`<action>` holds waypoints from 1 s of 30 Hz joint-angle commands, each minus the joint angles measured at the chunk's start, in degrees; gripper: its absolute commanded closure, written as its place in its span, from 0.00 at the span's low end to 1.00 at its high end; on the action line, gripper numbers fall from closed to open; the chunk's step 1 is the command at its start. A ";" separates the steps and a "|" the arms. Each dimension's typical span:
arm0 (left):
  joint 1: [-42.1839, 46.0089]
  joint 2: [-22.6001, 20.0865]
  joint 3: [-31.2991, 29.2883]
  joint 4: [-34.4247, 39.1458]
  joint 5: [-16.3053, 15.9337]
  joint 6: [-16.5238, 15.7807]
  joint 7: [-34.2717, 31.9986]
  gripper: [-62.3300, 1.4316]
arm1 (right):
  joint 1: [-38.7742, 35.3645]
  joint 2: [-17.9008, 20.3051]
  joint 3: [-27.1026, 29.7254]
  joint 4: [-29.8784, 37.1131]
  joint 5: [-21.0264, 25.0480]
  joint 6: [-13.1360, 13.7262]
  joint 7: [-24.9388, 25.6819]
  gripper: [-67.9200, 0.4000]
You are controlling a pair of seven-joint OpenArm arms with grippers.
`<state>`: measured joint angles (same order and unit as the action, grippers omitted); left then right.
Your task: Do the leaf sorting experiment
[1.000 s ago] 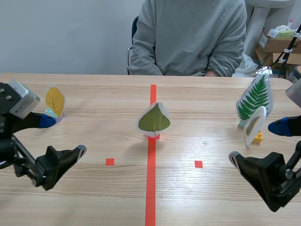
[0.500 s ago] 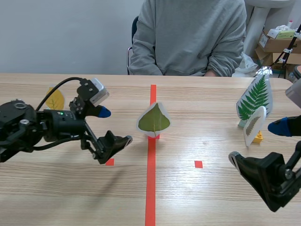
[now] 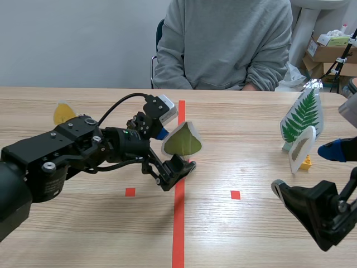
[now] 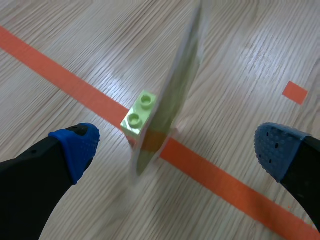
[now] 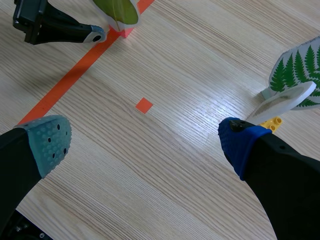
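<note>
Left arm (image 3: 56,159): comes in low from the left, stretched out level toward the centre.
Left gripper (image 3: 175,151): fingers spread wide, turned so one blue-padded tip sits high and the other low; nothing pinched between them.
Right gripper (image 3: 302,168): raised at the right side, fingers wide apart, holding nothing.

L hand (image 4: 176,148) flanks centre leaf (image 3: 182,142); ferns (image 3: 302,116) stand far R.

Four leaf cards: yellow leaf (image 3: 63,113), green leaf (image 3: 182,142), fern (image 3: 302,117), pale leaf (image 3: 301,148). One person (image 3: 223,44).
</note>
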<state>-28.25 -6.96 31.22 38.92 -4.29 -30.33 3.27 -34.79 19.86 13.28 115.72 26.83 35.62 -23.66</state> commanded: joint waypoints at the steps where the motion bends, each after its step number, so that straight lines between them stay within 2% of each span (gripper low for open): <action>1: -0.83 0.46 -0.31 1.29 -0.31 0.68 -0.74 0.00 | 0.66 0.72 -0.15 -0.07 0.37 -0.24 0.63 0.11; 6: -0.79 1.22 -0.31 1.29 0.74 1.27 -0.72 0.00 | 0.66 0.44 -0.15 -0.07 -0.07 -0.24 0.63 0.11; 7: -0.79 1.22 -0.31 1.29 0.74 1.29 -0.72 0.03 | 0.66 0.44 -0.15 -0.07 -0.07 -0.24 0.63 0.11; 15: -0.31 1.20 -0.33 1.29 0.74 1.75 -0.90 0.47 | 0.66 0.44 -0.15 -0.07 -0.68 -0.24 0.63 0.11; 20: -0.15 1.18 -0.33 1.29 0.72 1.92 -0.68 0.68 | 0.66 0.46 -0.15 -0.07 -0.68 -0.24 0.63 0.11; 25: -0.15 1.18 -0.33 1.29 0.72 1.92 -0.66 0.93 | 0.66 0.46 -0.15 -0.07 -0.68 -0.24 0.63 0.11; 30: 0.15 1.07 -0.48 1.36 0.72 1.90 -0.31 0.93 | 0.66 0.46 -0.15 -0.07 -0.68 -0.24 0.63 0.11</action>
<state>-27.92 -5.89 31.22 38.94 -2.98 -28.49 3.25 -34.79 19.84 13.28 115.72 25.96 35.62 -23.66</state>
